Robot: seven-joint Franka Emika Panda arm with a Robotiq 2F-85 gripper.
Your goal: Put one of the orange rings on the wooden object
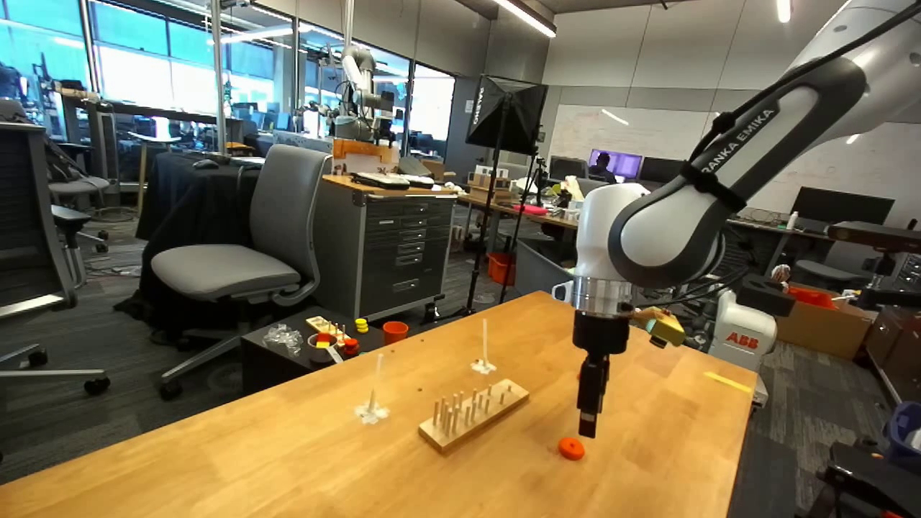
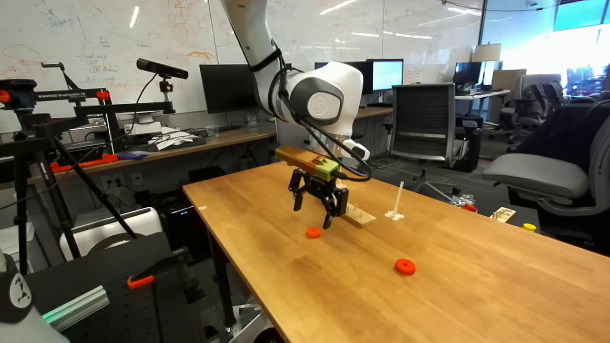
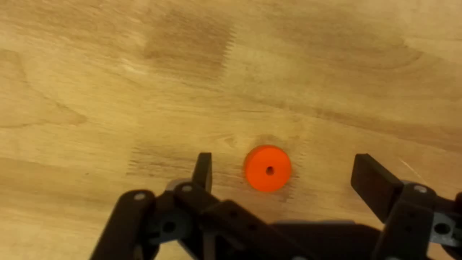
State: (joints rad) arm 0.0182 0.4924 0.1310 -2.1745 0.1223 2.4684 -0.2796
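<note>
The wooden object is a pale board (image 1: 512, 396) with several upright pegs on the table. It shows partly behind my gripper in an exterior view (image 2: 362, 219). One orange ring (image 1: 572, 449) lies flat beside the board, and it also shows in an exterior view (image 2: 313, 232) and in the wrist view (image 3: 267, 168). Another orange ring (image 2: 405, 267) lies apart; in an exterior view my gripper mostly hides it. My gripper (image 1: 588, 428) points down above the first ring, open and empty (image 2: 313, 218). In the wrist view the ring sits between the fingertips (image 3: 283, 156), closer to the left one.
Two thin white rods (image 1: 484, 342), (image 1: 375, 385) stand upright on the table beyond the board. The wooden table (image 1: 252, 460) has an edge on the side of a low black stand with cups and rings. A grey chair (image 1: 230, 270) stands beyond.
</note>
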